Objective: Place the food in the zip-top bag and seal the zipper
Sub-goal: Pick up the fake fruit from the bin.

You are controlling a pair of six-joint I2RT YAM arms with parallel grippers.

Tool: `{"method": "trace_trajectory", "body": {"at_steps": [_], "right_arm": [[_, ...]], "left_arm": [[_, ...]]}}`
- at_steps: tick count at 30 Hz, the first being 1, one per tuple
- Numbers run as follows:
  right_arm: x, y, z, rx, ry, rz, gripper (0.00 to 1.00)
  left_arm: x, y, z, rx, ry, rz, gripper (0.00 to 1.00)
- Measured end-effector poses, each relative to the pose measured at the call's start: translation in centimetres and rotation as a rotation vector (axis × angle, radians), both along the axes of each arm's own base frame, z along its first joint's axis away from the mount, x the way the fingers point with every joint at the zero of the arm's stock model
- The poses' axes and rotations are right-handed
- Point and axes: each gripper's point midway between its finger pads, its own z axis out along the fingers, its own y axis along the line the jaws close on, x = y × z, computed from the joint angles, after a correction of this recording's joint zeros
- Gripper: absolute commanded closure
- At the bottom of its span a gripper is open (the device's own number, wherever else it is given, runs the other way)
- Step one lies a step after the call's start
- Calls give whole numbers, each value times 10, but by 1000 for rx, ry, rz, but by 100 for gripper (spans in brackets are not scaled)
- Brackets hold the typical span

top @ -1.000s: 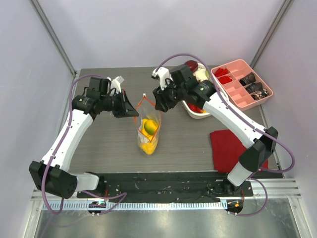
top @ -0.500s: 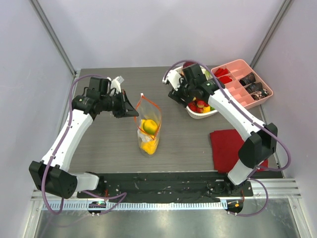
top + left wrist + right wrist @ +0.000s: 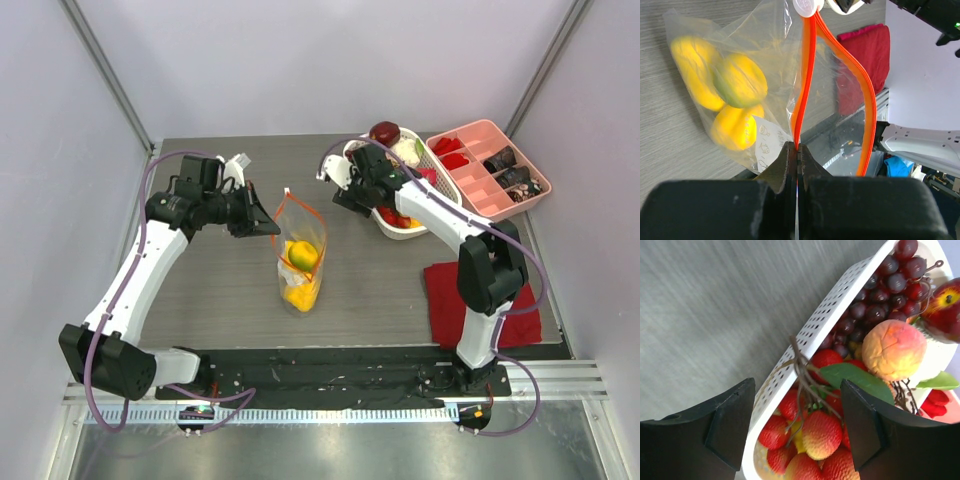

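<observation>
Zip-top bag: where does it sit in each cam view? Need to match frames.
Top external: zip-top bag at table centre, mouth open, left gripper pinching its edge.
Left wrist: fills the frame, orange zipper running up from the shut gripper.
Right wrist: not in it; only the white basket.
Shared landmark: grey wood-grain table.

clear crinkly plastic zip-top bag (image 3: pixel 775 50), glossy orange-red plastic zipper (image 3: pixel 809 65); smooth shiny food (image 3: pixel 740 80); white perforated plastic basket (image 3: pixel 830 315); matt grey wood-grain desk (image 3: pixel 715 300); soft red cloth (image 3: pixel 450 290).
</observation>
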Motion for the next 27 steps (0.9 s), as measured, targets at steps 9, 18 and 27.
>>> {"method": "trace_trajectory", "body": {"at_steps": [9,18,27], "right_arm": [[23,-4,-29,-88,-56,-1,28],[35,-7,-36,-127,-100,-9,57],[35,-4,-36,-100,-97,-16,87]], "left_arm": [[1,0,0,-1,2,0,100],[4,-1,-3,0,4,0,100],[5,-1,-3,-1,2,0,100]]}}
